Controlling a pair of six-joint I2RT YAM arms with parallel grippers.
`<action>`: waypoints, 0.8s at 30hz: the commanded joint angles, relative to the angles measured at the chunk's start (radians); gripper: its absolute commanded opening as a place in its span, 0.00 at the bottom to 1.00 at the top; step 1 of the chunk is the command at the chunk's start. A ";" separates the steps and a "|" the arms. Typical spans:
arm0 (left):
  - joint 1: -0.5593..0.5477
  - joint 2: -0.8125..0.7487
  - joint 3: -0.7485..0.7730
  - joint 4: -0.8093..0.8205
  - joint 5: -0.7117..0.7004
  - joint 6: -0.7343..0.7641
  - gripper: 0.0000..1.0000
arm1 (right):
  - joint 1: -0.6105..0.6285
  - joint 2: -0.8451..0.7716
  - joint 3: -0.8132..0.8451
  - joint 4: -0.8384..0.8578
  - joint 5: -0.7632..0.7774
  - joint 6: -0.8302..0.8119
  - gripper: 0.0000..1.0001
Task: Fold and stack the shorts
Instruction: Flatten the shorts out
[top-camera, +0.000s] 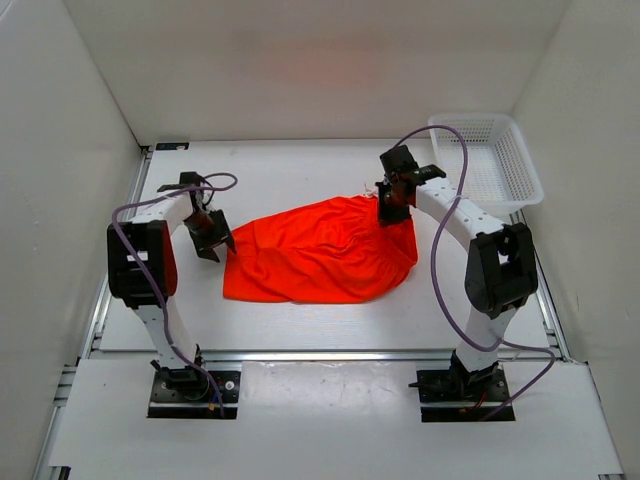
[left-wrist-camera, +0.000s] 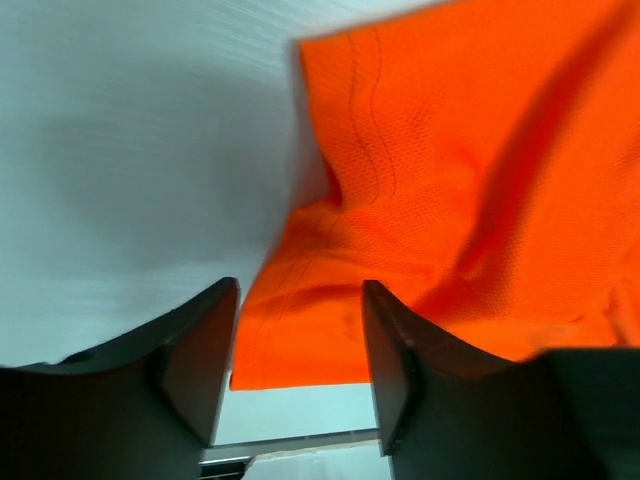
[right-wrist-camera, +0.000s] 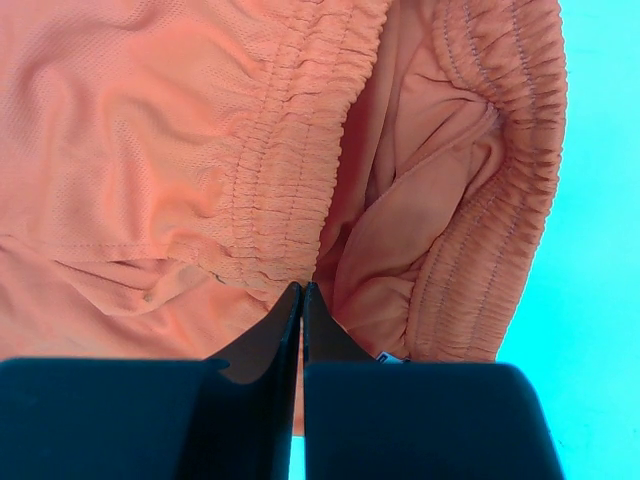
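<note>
The white table (top-camera: 300, 170) carries rumpled orange shorts (top-camera: 320, 255) mid-surface and a white basket (top-camera: 500, 160) far right.

You are looking at shorts (top-camera: 320, 255) glowing bright orange, their fabric showing a fine mesh weave (rows of gathered stitching are ridging the waistband (right-wrist-camera: 270, 150)). The table (top-camera: 300, 330) beneath is showing plain white. The basket (top-camera: 490, 160) is showing white too, in an open lattice. Purple cables (top-camera: 436, 275) are trailing over white-and-black arms (top-camera: 450, 210).
</note>
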 joint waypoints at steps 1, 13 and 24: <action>-0.033 0.021 -0.017 0.030 0.068 0.014 0.61 | 0.005 -0.020 0.037 -0.020 0.010 0.005 0.00; -0.033 -0.014 -0.021 0.043 -0.088 -0.055 0.10 | 0.005 -0.040 0.046 -0.039 0.020 0.005 0.00; -0.021 -0.255 0.041 -0.085 -0.225 -0.073 0.10 | 0.005 -0.109 0.066 -0.109 0.064 -0.013 0.00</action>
